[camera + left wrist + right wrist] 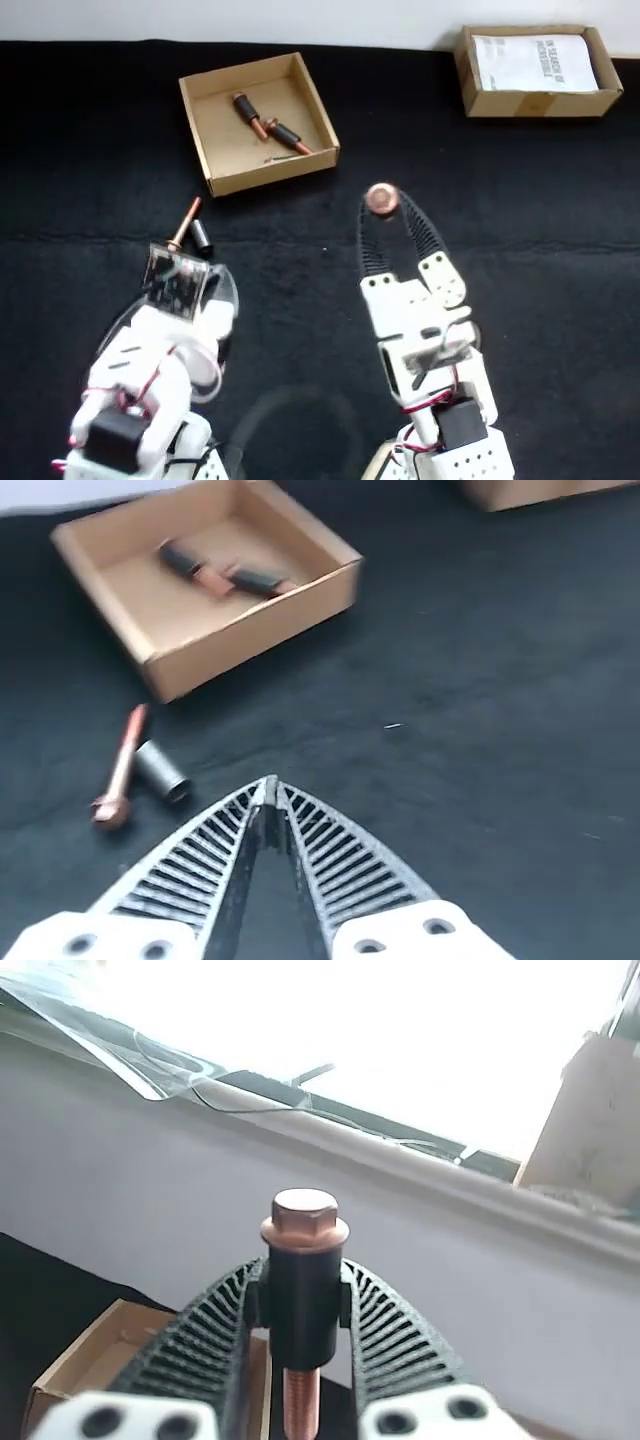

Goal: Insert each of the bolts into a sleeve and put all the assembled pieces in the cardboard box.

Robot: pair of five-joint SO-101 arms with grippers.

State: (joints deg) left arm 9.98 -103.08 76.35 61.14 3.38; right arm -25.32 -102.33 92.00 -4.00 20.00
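The right gripper (300,1280) clamps a sleeve (300,1312) with a bolt (304,1222) through it, held upright to the right of the box (272,170). Two assembled pieces (283,133) lie in the box. The left gripper (270,788) is closed on nothing, just near of the loose bolt (185,222) and loose sleeve (201,236), which lie side by side by the box's near left corner.

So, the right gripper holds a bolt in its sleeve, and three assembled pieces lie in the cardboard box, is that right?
Not quite: the high view shows two assembled pieces in the cardboard box, not three. The right gripper does hold a bolt in its sleeve.
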